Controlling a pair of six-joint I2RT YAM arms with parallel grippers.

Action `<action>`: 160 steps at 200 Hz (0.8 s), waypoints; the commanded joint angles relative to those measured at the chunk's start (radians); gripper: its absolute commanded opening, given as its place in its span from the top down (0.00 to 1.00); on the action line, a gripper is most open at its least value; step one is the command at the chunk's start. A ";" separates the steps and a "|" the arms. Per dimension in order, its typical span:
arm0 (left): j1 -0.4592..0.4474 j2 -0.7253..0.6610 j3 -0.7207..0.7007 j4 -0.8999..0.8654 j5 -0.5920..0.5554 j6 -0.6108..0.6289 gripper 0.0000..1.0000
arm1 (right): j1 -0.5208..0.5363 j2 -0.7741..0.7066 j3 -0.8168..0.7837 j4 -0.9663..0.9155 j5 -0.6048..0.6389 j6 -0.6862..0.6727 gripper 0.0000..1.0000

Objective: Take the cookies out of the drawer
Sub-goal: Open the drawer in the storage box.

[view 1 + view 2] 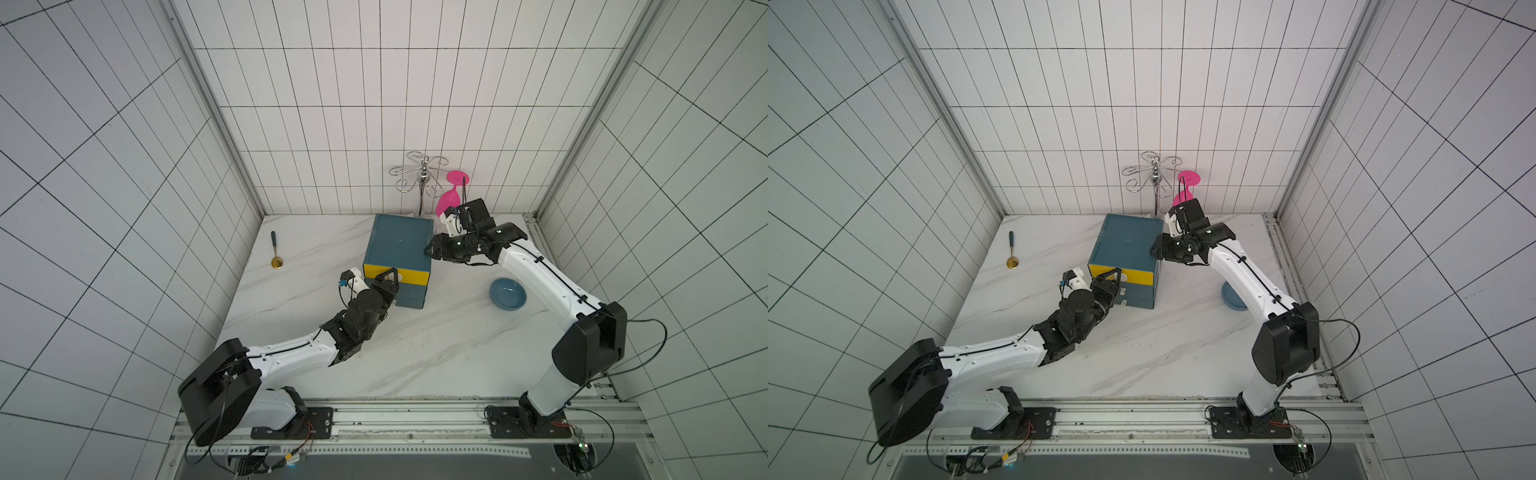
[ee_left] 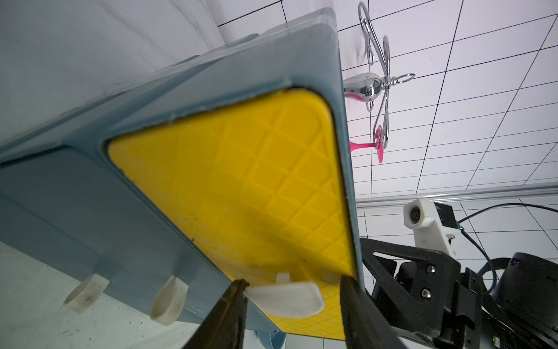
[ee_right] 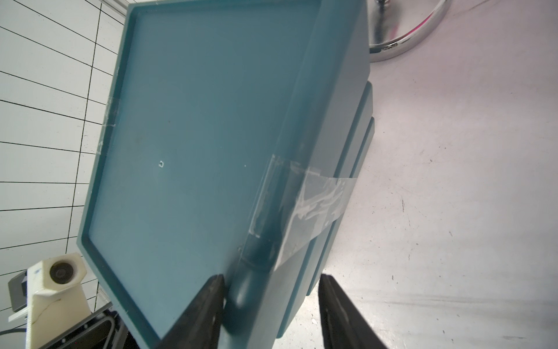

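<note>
My left fingers (image 2: pixel 232 302) stand apart astride the white pull tab (image 2: pixel 283 297) of the shut yellow drawer (image 2: pixel 241 187). The cookies are unseen, presumably inside. I judge them light and brittle, so I'd pinch their edges gently. At the 3 o'clock edge of the cabinet (image 3: pixel 187 136), my right fingers (image 3: pixel 208 296) gape too.

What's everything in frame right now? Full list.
cabinet: 1, teal, centre back
top drawer: 1, yellow front, shut
handle: 1, white, on top drawer
spoon: 1, gold with blue grip, left of cabinet
bowl: 1, blue, right of cabinet
rack: 1, chrome, behind cabinet
glass: 1, pink, hanging from rack
cookies: none visible
left end effector: black, open, straddling handle
right end effector: black, open, at cabinet's top edge
</note>
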 commanded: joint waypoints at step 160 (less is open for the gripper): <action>0.012 -0.027 -0.029 0.116 0.094 -0.043 0.79 | 0.007 0.006 -0.047 -0.023 -0.026 -0.010 0.64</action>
